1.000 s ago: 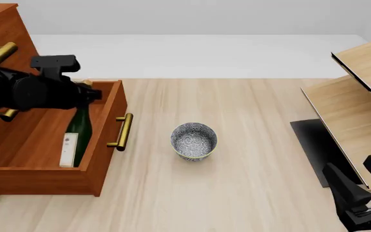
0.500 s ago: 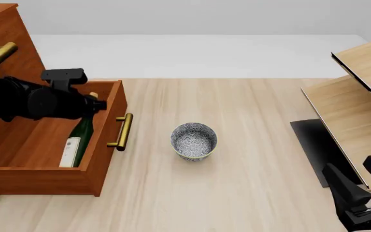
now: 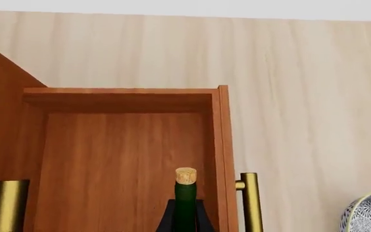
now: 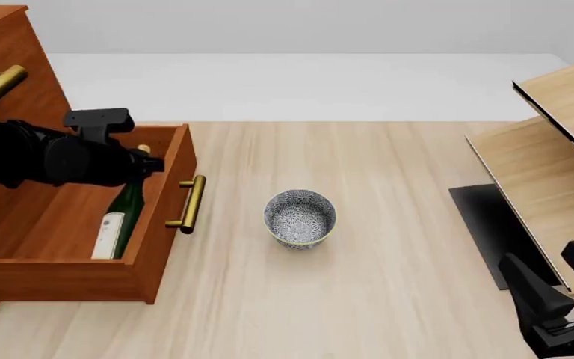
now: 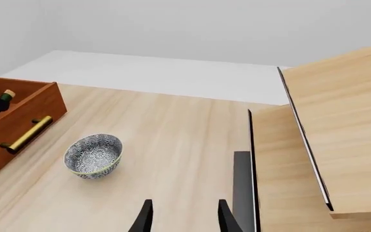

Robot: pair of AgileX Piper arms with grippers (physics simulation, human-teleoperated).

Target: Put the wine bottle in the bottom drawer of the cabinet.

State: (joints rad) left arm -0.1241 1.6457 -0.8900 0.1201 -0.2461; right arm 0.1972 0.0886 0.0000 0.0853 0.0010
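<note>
Bottle: we see the bottle [image 4: 119, 218] inside the open drawer [image 4: 158, 217], leaning with its cork end up against the front panel, label end low on the drawer floor.
Left gripper: the left gripper [image 4: 146, 164] sits over the drawer at the bottle's neck; its 2 jaws look to pinch the neck just below the cork [image 3: 185, 176].
Right gripper: the right gripper [image 5: 182, 217] waits far from the drawer, jaws spread and empty.
Risk: we judge that letting go now lets the tilted bottle slide or roll along the panel; lifting away too close could snag the cork.
Risk 2: closing the drawer with the neck above the rim could jam it against the cabinet [image 4: 3, 52].
Nearby: a bowl [image 4: 299, 217] stands beyond the drawer handle [image 4: 189, 203], clear of the drawer's travel; the shelf [image 4: 556, 149] is well apart.
</note>
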